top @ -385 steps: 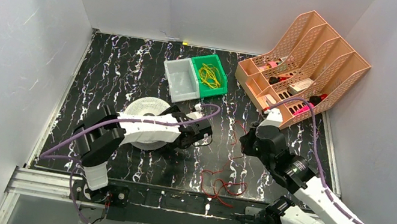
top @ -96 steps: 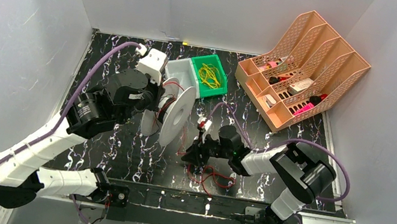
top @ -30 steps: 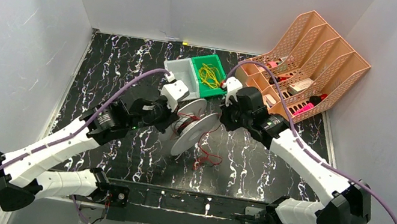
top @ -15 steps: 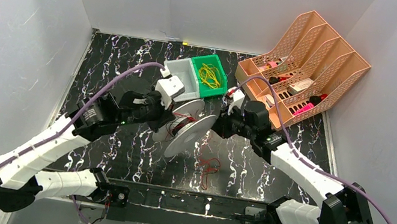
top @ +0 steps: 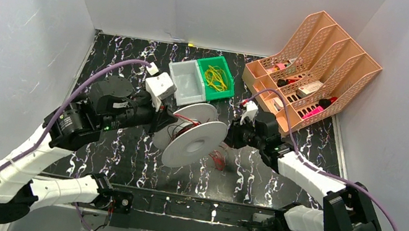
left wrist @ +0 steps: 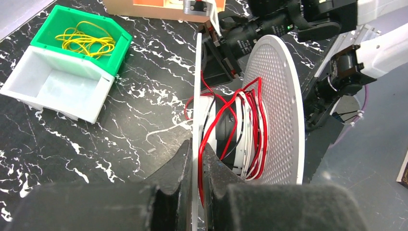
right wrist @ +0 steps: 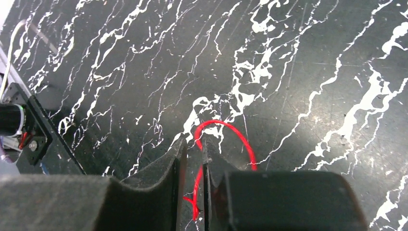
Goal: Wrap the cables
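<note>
A white perforated spool (top: pixel 194 145) hangs tilted over the mat's middle, with red cable (top: pixel 187 126) wound on its hub. My left gripper (top: pixel 166 123) is shut on the rim of the spool's back left flange (left wrist: pixel 197 96). In the left wrist view the red cable (left wrist: pixel 257 120) loops round the hub beside white and black turns. A short loose tail (top: pixel 218 159) lies on the mat under the spool's right edge. My right gripper (top: pixel 228 137) is just right of the spool. Its jaws (right wrist: pixel 192 149) stand slightly apart, and the red cable (right wrist: pixel 226 126) runs loose through the gap.
A green bin (top: pixel 215 78) of yellow wire and a white bin (top: pixel 187 82) sit behind the spool. A peach desk organizer (top: pixel 314 65) fills the back right corner. White walls close three sides. The metal rail (top: pixel 193 208) carrying the arm bases runs along the near edge.
The left arm has lifted the spool off the mat. The right gripper has come down from beside the green bin to the spool's right and has parted its jaws.
</note>
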